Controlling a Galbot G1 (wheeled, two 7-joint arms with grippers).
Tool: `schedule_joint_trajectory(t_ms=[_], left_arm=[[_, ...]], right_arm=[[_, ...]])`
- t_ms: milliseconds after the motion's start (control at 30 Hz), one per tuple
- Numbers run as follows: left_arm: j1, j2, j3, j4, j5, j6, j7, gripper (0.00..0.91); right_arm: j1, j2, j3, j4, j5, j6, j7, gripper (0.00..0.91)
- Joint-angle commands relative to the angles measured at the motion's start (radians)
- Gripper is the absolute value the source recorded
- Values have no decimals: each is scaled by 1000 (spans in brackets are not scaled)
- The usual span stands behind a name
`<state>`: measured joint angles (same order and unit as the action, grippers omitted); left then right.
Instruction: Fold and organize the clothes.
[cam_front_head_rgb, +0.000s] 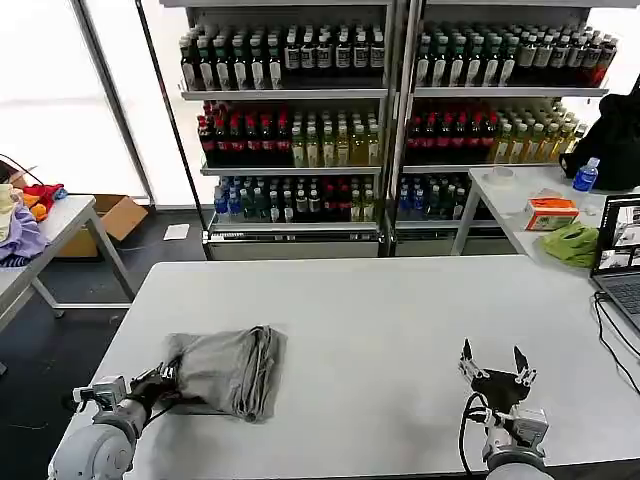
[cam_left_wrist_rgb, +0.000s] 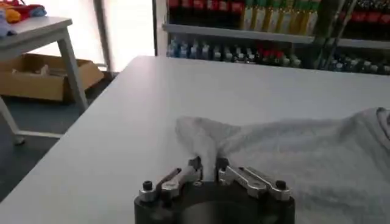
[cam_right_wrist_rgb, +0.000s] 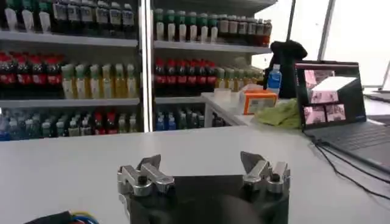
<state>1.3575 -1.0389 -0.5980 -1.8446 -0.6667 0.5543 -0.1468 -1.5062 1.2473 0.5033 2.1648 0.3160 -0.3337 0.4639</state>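
On the near-left part of the white table (cam_front_head_rgb: 400, 320) lies a folded light grey shirt (cam_front_head_rgb: 232, 368), bunched into a compact bundle. The left gripper (cam_front_head_rgb: 163, 377) sits at the shirt's left edge, its fingers (cam_left_wrist_rgb: 194, 169) pressed together on a raised corner of the fabric. The right gripper (cam_front_head_rgb: 495, 369) hovers over bare tabletop at the near right, well apart from the shirt, jaws spread wide.
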Motion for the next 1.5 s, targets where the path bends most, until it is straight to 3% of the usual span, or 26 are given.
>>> schedule_joint_trajectory(t_ms=[33,267,367,533,833,1033,1267,1500], left_arm=[[15,46,-139,-25,2,-5,2,0],[18,214,-400,16,29,-17,56,0],[37,269,-450,-5,38,-18,64,0],[57,247,-434,-95,109,-15,73,0],[130,121,-128,-318,227,3,33,0],[58,70,236,-416,235,24,-71,0],[-161,-86,562,-258,358,23,-67,0],[-356,-257,685,-9,411,22,-68,0]], right_arm=[[19,-3,-6,-9,2,-2,3,907],[48,-8,-31,-29,12,-1,4,907],[59,-8,-41,-33,16,-2,4,907],[71,-12,-49,-40,19,-4,3,907],[57,-17,-18,-38,28,-9,4,907],[43,3,-3,-53,9,-14,0,907],[26,65,-24,-44,-71,-58,-6,907],[29,109,-44,-48,-125,-79,-5,907]])
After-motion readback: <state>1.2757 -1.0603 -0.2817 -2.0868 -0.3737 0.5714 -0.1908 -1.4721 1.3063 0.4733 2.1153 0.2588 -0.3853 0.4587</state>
